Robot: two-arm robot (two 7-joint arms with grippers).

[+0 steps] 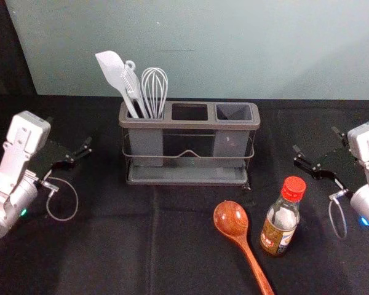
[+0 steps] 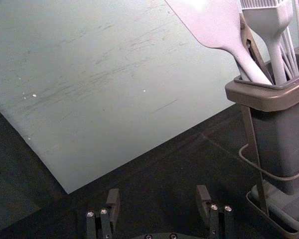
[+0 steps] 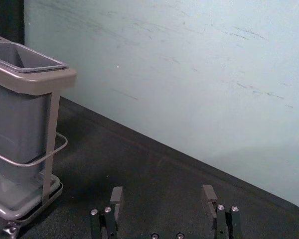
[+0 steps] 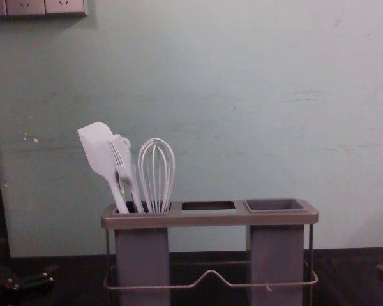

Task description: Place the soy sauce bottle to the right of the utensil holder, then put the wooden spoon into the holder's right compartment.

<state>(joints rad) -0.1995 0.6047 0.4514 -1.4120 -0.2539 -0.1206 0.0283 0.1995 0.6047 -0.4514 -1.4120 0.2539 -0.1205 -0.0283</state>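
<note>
So the soy sauce bottle [image 1: 281,222] is being counted as the first job here, and from the right gripper [image 1: 317,140] it's lying toward seven o'clock in the head view. It's standing upright, so its long axis is running straight up off the black cloth [image 1: 111,246], and a side-on grab around the body is probably being called for. The right arm is clearly being favoured, since it's sitting much nearer. Its fingers are being held apart, with nothing being gripped. How high they're hovering over the cloth isn't really being given away from this angle, so no promises there.

The left gripper [image 1: 69,133] is being kept out of it, parked over at nine o'clock from the utensil holder [image 1: 189,125], also spread and holding nothing.

As for looks: a bright red cap [image 1: 293,188], clear glass at the shoulder, and a brown-and-gold label [image 1: 273,237] are being shown. The bottle is sitting at about four o'clock from the holder, so a move toward twelve is likely being needed to get it to the holder's three o'clock side.

The wooden spoon [image 1: 232,219] is lying just beside the bottle, glossy reddish-brown, bowl pointing to eleven and handle running to five. The right compartment [image 1: 234,112] is being left for it, and a nudge to the spoon is being risked if the bottle gets approached too low.
</note>
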